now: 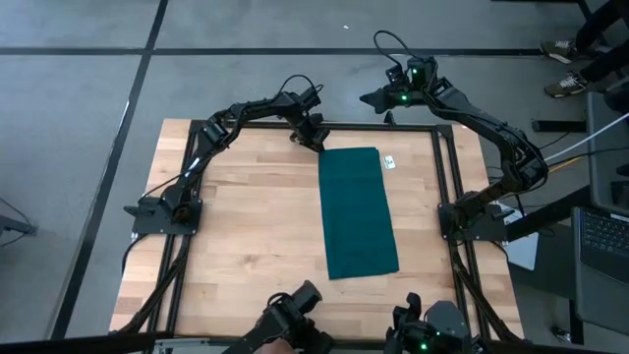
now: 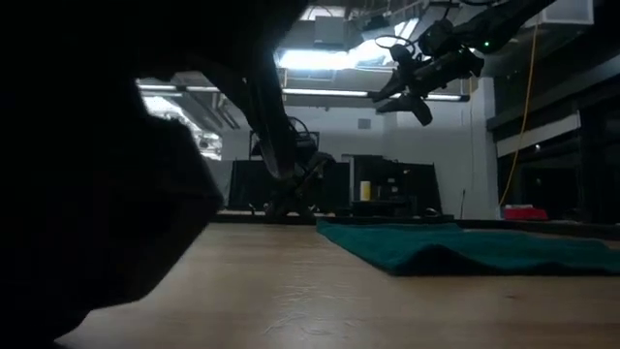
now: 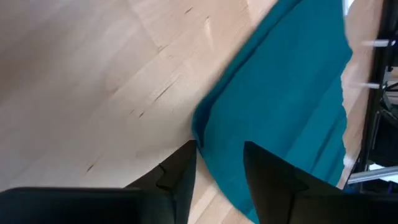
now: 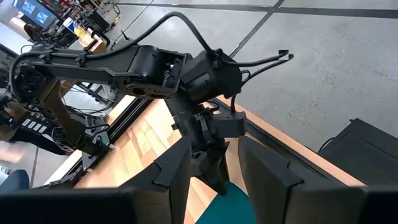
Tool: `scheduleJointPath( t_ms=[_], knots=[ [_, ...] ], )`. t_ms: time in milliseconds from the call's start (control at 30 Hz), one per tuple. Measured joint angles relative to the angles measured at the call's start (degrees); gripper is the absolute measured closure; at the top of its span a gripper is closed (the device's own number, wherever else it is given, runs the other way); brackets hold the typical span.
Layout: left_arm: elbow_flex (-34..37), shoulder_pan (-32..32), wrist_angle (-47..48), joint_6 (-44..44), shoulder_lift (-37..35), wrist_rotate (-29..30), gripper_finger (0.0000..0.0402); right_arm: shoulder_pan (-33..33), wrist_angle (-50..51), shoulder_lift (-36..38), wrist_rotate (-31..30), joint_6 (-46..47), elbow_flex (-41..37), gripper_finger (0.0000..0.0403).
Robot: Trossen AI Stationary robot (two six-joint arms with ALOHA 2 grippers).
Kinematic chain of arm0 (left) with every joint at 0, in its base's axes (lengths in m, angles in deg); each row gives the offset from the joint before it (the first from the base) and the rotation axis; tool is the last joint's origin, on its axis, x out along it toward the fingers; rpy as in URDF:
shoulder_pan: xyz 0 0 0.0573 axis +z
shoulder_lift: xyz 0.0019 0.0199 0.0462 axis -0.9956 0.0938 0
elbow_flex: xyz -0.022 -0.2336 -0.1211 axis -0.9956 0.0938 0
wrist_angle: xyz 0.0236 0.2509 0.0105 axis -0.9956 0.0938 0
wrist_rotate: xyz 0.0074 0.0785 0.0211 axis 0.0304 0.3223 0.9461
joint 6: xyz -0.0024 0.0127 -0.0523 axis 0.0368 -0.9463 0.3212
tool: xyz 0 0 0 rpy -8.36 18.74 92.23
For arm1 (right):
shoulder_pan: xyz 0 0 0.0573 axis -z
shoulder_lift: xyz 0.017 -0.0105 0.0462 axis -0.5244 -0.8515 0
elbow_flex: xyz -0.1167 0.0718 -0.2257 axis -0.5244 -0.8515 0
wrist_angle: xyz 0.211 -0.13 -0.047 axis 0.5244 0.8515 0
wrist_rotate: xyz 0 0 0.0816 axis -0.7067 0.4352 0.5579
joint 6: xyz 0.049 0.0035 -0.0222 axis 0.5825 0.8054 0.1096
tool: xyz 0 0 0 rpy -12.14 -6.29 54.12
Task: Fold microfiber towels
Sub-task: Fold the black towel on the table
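The dark teal-green microfiber towel (image 1: 359,212) lies folded lengthwise on the pale wooden bench (image 1: 246,226), the left pincer (image 1: 314,139) spread at its far corner (the right pincer (image 1: 378,97), also spread, hangs raised beyond).

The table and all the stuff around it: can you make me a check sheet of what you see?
Surface: wooden table inside a black frame.
Job's things: teal towel lying folded into a long strip; small white tag beside its far right corner.
Clutter: nothing seen.
Grippers: left tool down at the towel's far left corner, fingers apart; right tool raised beyond the table's far edge, open.
Cables: black cables looping off the right arm.
Surroundings: grey floor; a person's shoes at the top right; a laptop at the right.
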Motion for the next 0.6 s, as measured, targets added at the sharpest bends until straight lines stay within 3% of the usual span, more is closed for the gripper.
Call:
scheduleJointPath(
  t_ms=[133, 233, 367, 500, 600],
  knots=[
    [-3.27, -0.31, 4.64, -3.6, 1.38, 3.36, 0.0333, 0.02, 1.13, 0.01, -0.54, 0.01, 0.0, 0.0278],
    [-4.06, -0.38, 6.14, -4.97, 1.69, 5.53, 0.0387, 0.38, 9.08, -0.02, -4.85, -2.83, 0.0, 0.03],
    [-4.02, -0.38, 5.97, -5.33, 1.84, 5.54, 0.0398, 2.64, 23.01, -3.06, -8.54, -9.52, -0.12, 0.0344],
    [-4.02, -0.38, 6.03, -5.66, 1.84, 5.52, 0.0398, 4.44, 28.62, -8.72, -1.37, -14.94, -0.13, 0.0373],
    [-4.02, -0.38, 6.02, -6.0, 1.84, 5.51, 0.0398, 4.62, 30.37, -13.57, 1.1, -17.59, -0.13, 0.0356]
  ],
)
